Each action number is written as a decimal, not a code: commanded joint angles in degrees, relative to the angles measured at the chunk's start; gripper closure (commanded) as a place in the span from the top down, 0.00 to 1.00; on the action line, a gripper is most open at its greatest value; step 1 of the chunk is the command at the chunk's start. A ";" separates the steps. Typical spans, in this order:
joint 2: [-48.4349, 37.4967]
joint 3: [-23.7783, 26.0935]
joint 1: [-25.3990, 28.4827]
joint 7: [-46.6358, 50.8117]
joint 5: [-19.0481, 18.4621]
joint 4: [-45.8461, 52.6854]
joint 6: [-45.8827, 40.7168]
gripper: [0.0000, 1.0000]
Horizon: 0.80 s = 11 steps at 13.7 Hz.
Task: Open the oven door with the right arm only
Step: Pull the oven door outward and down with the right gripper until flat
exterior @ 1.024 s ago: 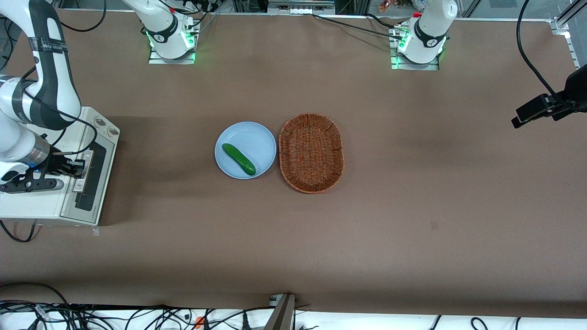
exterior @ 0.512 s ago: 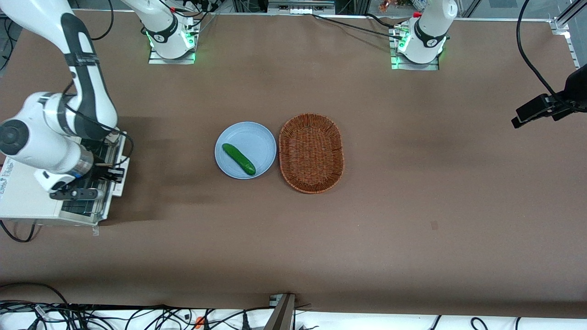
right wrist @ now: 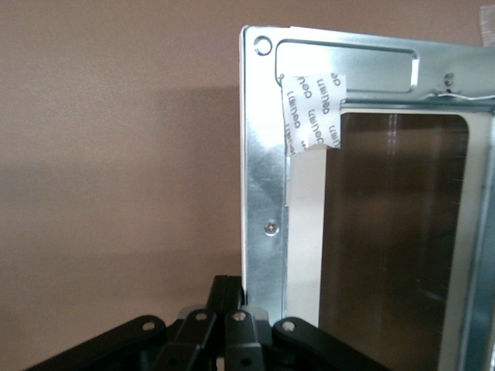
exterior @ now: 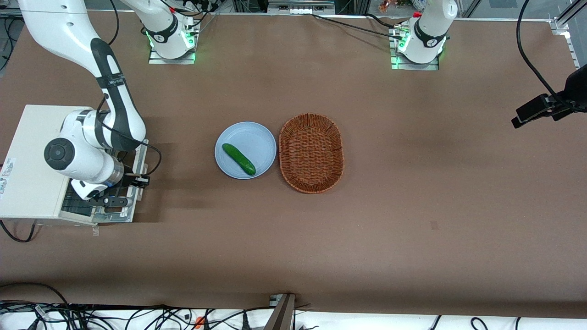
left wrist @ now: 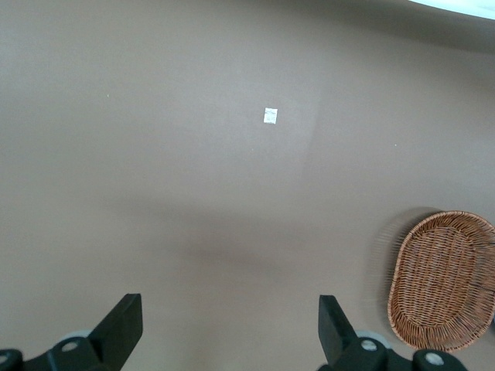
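The cream toaster oven (exterior: 32, 151) stands at the working arm's end of the table. Its oven door (exterior: 140, 160) lies swung down, nearly flat, over the table in front of the oven. In the right wrist view the door's shiny inner frame (right wrist: 263, 193) faces up around the dark glass window (right wrist: 387, 232), with a strip of printed tape (right wrist: 309, 108) on it. The right arm (exterior: 82, 156) reaches over the door. Its black gripper (exterior: 140, 180) sits at the door's free edge. The gripper (right wrist: 236, 297) has its fingers pressed together against that edge. The handle is hidden.
A light blue plate (exterior: 257, 137) with a green cucumber (exterior: 238, 159) on it lies mid-table, beside a brown wicker basket (exterior: 311, 152), which also shows in the left wrist view (left wrist: 442, 278). A white sticker (left wrist: 270, 115) lies on the brown tabletop.
The right arm has swung from above the oven out toward the middle of the table. The door has come down with it from shut to lying open.
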 commanded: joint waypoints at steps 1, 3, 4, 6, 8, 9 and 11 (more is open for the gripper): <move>1.21 -2.34 -0.36 0.45 0.97 -2.30 -0.30 0.00; 2.18 -2.34 1.40 0.98 4.06 -2.30 1.28 0.00; 2.45 -2.08 1.58 2.81 4.68 -2.21 1.81 0.00; 2.45 -1.73 3.07 6.67 4.77 -1.86 1.99 0.00; 2.19 -1.29 4.13 11.07 4.77 -1.33 1.73 0.00; 1.67 -1.03 4.39 11.44 4.77 -0.37 1.38 0.01; -0.79 -0.93 4.83 11.97 4.69 0.60 -0.81 0.64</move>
